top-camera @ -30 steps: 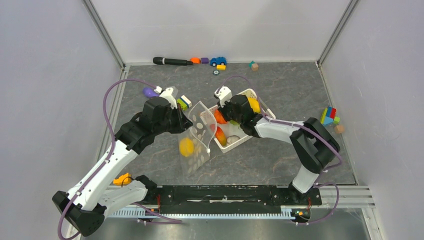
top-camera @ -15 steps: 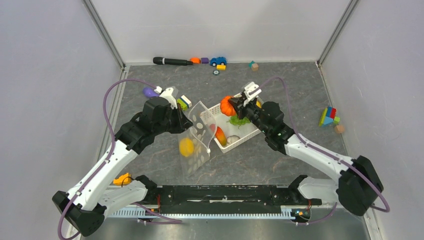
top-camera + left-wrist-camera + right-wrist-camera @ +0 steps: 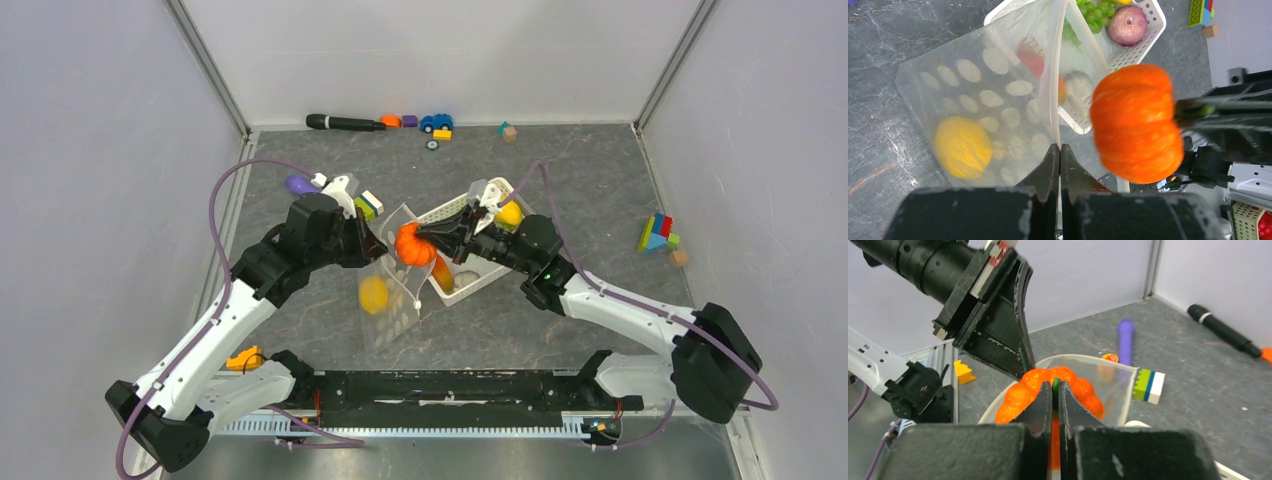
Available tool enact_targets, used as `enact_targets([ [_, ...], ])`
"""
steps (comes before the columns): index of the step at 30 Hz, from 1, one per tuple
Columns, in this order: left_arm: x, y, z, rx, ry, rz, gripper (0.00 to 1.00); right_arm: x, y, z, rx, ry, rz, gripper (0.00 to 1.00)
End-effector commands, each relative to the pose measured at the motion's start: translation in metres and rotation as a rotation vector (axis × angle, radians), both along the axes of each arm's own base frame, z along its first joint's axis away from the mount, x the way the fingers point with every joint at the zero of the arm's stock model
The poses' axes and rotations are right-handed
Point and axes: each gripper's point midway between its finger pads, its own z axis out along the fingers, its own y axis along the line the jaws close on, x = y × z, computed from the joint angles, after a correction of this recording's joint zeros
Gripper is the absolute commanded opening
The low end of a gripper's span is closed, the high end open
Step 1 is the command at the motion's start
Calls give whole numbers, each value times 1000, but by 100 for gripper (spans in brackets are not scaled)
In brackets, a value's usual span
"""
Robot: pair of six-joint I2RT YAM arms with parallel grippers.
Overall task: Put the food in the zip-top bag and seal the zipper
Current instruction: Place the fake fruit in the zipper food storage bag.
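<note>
top view: the left gripper [image 3: 374, 246] is pinched together on the top edge of the zip-top bag [image 3: 398, 300]. the bag hangs from it near the middle of the table, just left of the white basket [image 3: 480, 283]. lifting it by one lip looks meant to turn the mouth right, toward the other arm. a yellow fruit [image 3: 373, 294] lies low inside the bag. the right gripper [image 3: 432, 238] is clamped on the orange pumpkin [image 3: 412, 244], which is in the air at the bag's upper edge, between bag and basket.

left wrist view: the jaws meet on the thin lip, and the zipper [image 3: 1054, 75] runs straight away from the fingertips. the dotted panel spreads to its left and a second clear panel sags to its right over the basket, so the mouth is parted. the pumpkin hovers just right of the held lip and is not yet inside. the green grapes [image 3: 1095, 9] and the purple onion [image 3: 1128, 25] lie in the basket's far end, so i judge the filling to be only partly done.

right wrist view: the fingers are closed on the pumpkin's green stem, with the fruit hanging below them. beyond it curves the open rim of the bag, with the left gripper above. holding it by the stem likely keeps the fingers clear of the floppy plastic, so the pumpkin can drop in. the risk is nudging the loose lip shut.
</note>
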Motion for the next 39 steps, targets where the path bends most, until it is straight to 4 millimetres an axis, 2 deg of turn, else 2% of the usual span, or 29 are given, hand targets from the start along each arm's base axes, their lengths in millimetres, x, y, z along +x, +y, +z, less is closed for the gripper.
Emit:
enact_targets([
  [1,1,-5,7,-15,-34,-44,2,-1,18,18,44,-22,26,0],
  [7,1,-6,9,-21,-44,-51,2,12,25,-5,3,60,-40,1],
  [14,0,-8,9,-27,-44,-64,2,18,28,-18,-58,70,-120,20],
  [19,0,-8,10,-30,-50,-65,2,20,28,-21,-64,77,-136,25],
  [23,-1,-8,12,-36,-60,-71,2,17,30,-23,-64,85,-121,38],
  [26,0,-8,13,-36,-65,-66,2,15,30,-23,-69,87,-110,54],
  [29,0,-7,12,-31,-64,-61,2,13,27,-19,-71,80,-109,81],
  [30,0,-6,12,-29,-65,-58,2,12,26,-17,-73,72,-110,95],
  [31,1,-5,11,-24,-62,-54,2,12,25,-16,-82,69,-110,98],
  [34,2,-5,11,-21,-60,-49,2,16,18,-12,-118,52,-141,98],
  [39,2,-4,10,-17,-58,-42,2,33,-10,-9,-170,87,-283,98],
])
